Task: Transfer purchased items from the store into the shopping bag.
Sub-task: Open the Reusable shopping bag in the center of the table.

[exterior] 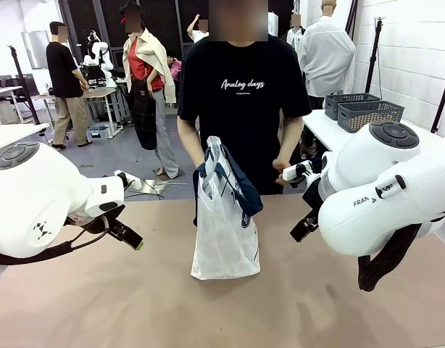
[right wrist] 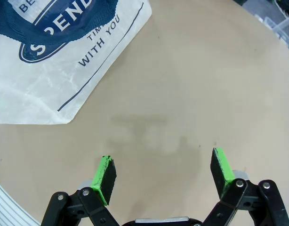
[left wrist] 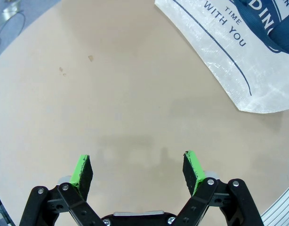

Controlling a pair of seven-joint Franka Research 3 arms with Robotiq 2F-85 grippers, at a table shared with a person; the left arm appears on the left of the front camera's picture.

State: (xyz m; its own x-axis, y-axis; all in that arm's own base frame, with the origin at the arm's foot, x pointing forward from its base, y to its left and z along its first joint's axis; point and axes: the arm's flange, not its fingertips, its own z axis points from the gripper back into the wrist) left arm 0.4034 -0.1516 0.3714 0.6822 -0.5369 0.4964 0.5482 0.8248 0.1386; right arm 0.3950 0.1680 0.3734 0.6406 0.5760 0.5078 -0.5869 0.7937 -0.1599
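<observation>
The shopping bag (exterior: 224, 239) stands upright in the middle of the desk (exterior: 135, 312). Its long axis runs from 6 to 12 o'clock, base on the desk and mouth pointing up at 12. A person's hand (exterior: 210, 154) pinches the top at 12 o'clock, and the navy strap handles (exterior: 240, 188) drape down the bag's front toward 4 o'clock. The mouth looks gathered rather than spread, though how far it is open I cannot tell.

In the left wrist view one lower corner of the bag (left wrist: 238, 61) sits at 1 o'clock, with navy lettering on it. In the right wrist view a corner (right wrist: 55, 70) sits at 9 o'clock, with the round logo (right wrist: 55, 28) above it.

The left tool (left wrist: 137, 162) hovers over bare desk at the bag's 9 o'clock, jaws wide and holding nothing. The right tool (right wrist: 163, 165) hangs at the bag's 3 o'clock, likewise spread wide and empty. Both are near the bag but apart from it.

Two grey baskets (exterior: 364, 110) rest on a side table at 2 o'clock, well apart. Whether either is the store I cannot tell.

My judgement is that this is the setting-up step: the bag is being readied and nothing has gone in yet. The next move calls for a purchased item within reach of one tool, a mouth held open wide enough, and an approach from above down the upright axis.
</observation>
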